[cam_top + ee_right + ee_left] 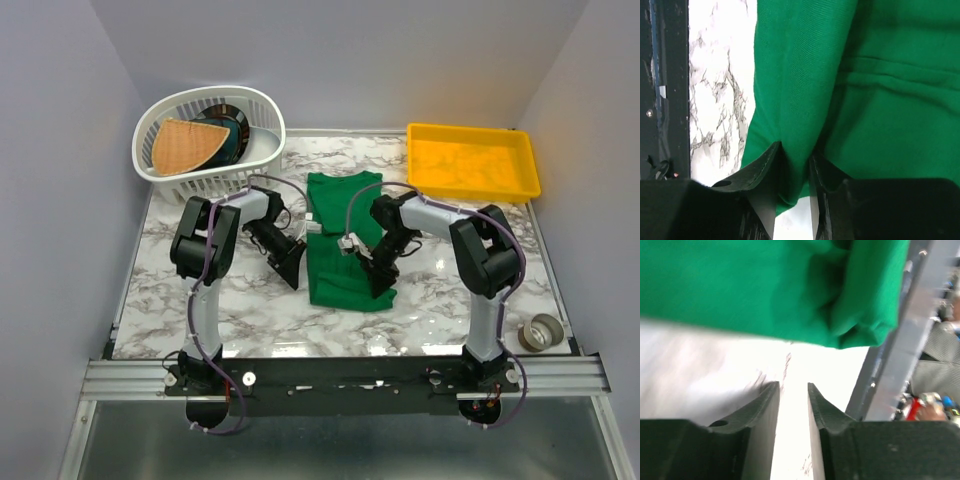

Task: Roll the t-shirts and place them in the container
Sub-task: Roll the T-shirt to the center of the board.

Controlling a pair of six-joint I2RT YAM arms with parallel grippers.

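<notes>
Marble surface (pixel 440 290) carries the t-shirt (pixel 345 270) at centre, folded into a strip. Right gripper (pixel 792 155) has jaws slightly parted at its near right corner, probably to start rolling. Left gripper (pixel 792 386) sits beside it, jaws slightly parted, empty.

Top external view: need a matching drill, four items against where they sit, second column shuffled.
Items:
1. green t-shirt
2. yellow tray
3. white basket
4. tape roll

Places:
A. far left corner
B. near right edge
C. centre
D. far right corner

Pairs: 1-C, 2-D, 3-A, 4-B
</notes>
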